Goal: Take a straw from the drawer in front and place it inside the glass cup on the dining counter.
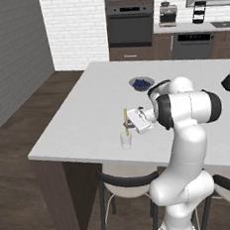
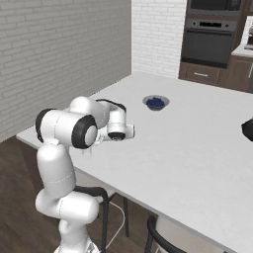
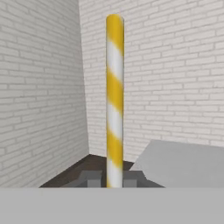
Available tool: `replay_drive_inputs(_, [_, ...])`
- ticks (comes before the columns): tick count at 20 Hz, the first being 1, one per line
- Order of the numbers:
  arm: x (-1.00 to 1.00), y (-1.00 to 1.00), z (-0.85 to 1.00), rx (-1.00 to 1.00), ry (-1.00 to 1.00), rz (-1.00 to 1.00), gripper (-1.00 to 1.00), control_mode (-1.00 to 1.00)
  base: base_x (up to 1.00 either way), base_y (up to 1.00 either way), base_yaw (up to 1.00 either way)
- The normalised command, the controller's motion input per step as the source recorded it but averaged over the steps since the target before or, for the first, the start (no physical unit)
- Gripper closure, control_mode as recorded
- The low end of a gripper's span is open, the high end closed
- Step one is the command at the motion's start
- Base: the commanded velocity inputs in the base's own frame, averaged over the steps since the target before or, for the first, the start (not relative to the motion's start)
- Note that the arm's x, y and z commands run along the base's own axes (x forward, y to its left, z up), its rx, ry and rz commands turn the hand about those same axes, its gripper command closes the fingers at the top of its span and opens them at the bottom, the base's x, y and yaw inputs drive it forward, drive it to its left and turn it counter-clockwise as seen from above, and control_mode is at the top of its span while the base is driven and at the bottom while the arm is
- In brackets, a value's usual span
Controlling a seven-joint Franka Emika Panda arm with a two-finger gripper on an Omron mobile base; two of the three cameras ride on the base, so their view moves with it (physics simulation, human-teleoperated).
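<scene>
Clear glass cup (image 1: pixel 126 140) under upright straw (image 1: pixel 126 121), tool (image 1: pixel 128 121) gripping straw

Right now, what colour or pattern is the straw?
Yellow and white diagonal stripes; the straw shows best in the hand view, upright between the gripper fingertips.

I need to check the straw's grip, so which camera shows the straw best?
The hand view: the straw stands upright, its yellow and white stripes plain, its middle between the tool fingertips. The left base view shows it as a thin stick over the glass cup. In the right base view the arm hides it.
</scene>
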Motion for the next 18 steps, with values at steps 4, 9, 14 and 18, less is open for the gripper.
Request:
replay_drive_inputs(4, [0.0, 0.01, -0.13, -0.02, 0.0, 0.0, 1.0, -1.0, 0.0, 0.0, 0.0])
replay_drive_inputs(9, [0.0, 0.04, 0.0, 0.0, -0.01, 0.0, -1.0, -1.0, 0.0, 0.0, 0.0])
replay_drive_inputs(14, [0.0, 0.0, 0.0, 0.0, -0.01, 0.0, -1.0, -1.0, 0.0, 0.0, 0.0])
replay_drive_inputs(18, [-0.11, -0.01, 0.43, 0.0, -0.02, 0.0, -1.0, -1.0, 0.0, 0.0, 0.0])
